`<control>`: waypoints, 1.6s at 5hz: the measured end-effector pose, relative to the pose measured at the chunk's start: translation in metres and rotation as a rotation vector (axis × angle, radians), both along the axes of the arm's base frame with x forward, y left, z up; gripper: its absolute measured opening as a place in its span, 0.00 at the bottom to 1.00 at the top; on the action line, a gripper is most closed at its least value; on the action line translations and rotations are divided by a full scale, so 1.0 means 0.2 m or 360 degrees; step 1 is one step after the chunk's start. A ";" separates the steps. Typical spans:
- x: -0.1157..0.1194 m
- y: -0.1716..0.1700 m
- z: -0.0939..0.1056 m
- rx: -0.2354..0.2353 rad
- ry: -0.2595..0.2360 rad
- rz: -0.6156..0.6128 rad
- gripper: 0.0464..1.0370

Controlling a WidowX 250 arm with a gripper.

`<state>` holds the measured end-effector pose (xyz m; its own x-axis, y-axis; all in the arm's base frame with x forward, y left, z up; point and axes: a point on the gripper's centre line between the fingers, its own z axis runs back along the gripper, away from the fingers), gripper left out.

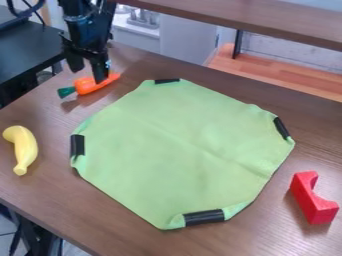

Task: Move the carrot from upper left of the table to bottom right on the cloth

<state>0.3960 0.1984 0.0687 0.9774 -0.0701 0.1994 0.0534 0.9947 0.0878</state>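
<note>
Zero progress is showing: the carrot (pixel 87 86) is lying at upper left of the table (pixel 67 212), off the cloth (pixel 180 145). Fingers apart, the pincer (pixel 89 75) is hanging over it; grasping, carrying and placing are waiting.

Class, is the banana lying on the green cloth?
No, the banana lies on the brown table, beside the cloth.

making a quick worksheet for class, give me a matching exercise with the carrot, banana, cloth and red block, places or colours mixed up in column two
1. carrot
2. banana
3. cloth
4. red block

A. green, black strips at its edge
B. at the lower right
C. right by the gripper
D. yellow, at the left

1-C, 2-D, 3-A, 4-B
</note>
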 end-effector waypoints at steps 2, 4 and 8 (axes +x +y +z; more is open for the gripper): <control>0.06 0.07 -0.05 0.0035 -0.0018 0.0010 0.96; 0.10 0.09 -0.15 0.0077 0.0044 0.0028 0.96; 0.12 0.04 -0.26 0.0147 0.0195 0.0121 0.47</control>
<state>0.4199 0.2067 0.0174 0.9972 -0.0073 0.0746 -0.0060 0.9842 0.1768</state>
